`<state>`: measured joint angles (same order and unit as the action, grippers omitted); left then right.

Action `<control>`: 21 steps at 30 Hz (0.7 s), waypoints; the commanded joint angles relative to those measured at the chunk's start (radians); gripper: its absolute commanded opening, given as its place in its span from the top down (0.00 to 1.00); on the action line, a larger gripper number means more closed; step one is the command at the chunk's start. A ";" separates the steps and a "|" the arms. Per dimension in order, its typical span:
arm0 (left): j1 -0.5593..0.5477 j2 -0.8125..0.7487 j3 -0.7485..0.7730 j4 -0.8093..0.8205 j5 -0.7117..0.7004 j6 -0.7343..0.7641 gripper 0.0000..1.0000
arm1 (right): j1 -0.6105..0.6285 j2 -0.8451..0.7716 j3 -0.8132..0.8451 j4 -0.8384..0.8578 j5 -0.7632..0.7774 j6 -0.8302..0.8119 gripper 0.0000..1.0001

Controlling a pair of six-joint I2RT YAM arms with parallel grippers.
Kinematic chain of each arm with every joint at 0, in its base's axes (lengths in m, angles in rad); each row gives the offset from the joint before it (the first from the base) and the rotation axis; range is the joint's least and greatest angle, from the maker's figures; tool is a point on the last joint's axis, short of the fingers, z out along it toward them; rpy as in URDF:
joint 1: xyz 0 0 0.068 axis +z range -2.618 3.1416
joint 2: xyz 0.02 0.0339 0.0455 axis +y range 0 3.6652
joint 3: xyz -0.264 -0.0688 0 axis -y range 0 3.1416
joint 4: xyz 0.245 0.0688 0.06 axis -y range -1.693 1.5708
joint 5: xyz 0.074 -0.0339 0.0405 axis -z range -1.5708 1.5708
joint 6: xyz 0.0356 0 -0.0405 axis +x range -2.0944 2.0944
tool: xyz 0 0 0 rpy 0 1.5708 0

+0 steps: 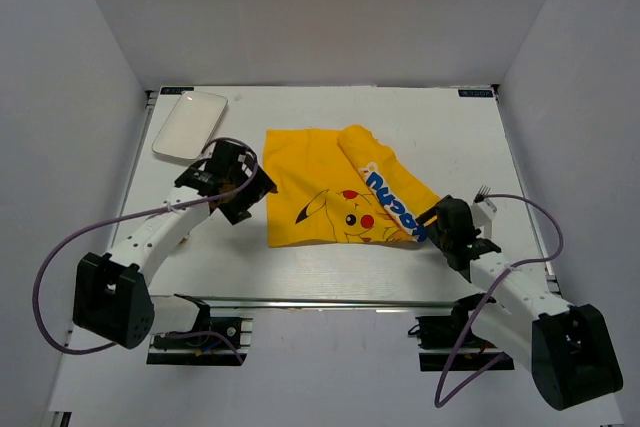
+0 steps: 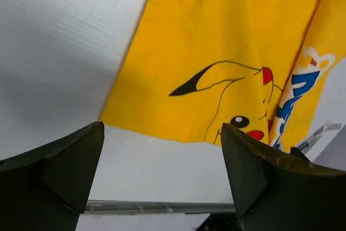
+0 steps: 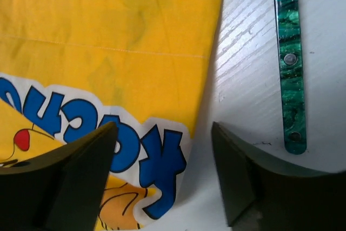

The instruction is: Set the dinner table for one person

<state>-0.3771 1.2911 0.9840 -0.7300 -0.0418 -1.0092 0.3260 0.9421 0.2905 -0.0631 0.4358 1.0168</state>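
The white dinner table [image 1: 420, 117] carries a yellow cartoon-print cloth [image 1: 320, 182] at its middle, with the cloth's right part folded over so blue lettering shows. My left gripper [image 1: 248, 190] hovers open by the cloth's left edge. In the left wrist view the cloth [image 2: 216, 52] lies beyond the left gripper [image 2: 162, 155], with only bare table between the fingers. My right gripper [image 1: 436, 223] stands open over the cloth's near right corner. In the right wrist view the printed corner [image 3: 162, 160] lies under the right gripper [image 3: 165, 155].
A white rectangular plate [image 1: 190, 124] sits at the far left corner. A utensil with a green marbled handle [image 3: 289, 63] lies right of the cloth, its tines [image 1: 482, 191] showing beside the right arm. A metal rail [image 1: 330, 301] runs along the front edge.
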 commanded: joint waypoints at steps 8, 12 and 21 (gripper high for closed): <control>-0.118 0.068 -0.205 0.237 0.151 -0.258 0.02 | -0.042 0.047 0.075 -0.021 0.080 -0.010 0.87; -0.172 0.079 -0.203 0.202 0.103 -0.351 0.02 | -0.056 0.084 0.096 0.003 0.057 -0.026 1.00; -0.264 0.161 -0.186 0.100 0.016 -0.503 0.02 | -0.058 0.101 0.088 0.052 0.028 -0.029 1.00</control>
<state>-0.6205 1.4158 0.7704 -0.5797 0.0425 -1.4326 0.2714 1.0428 0.3500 -0.0624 0.4591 0.9977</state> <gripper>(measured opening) 0.980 0.020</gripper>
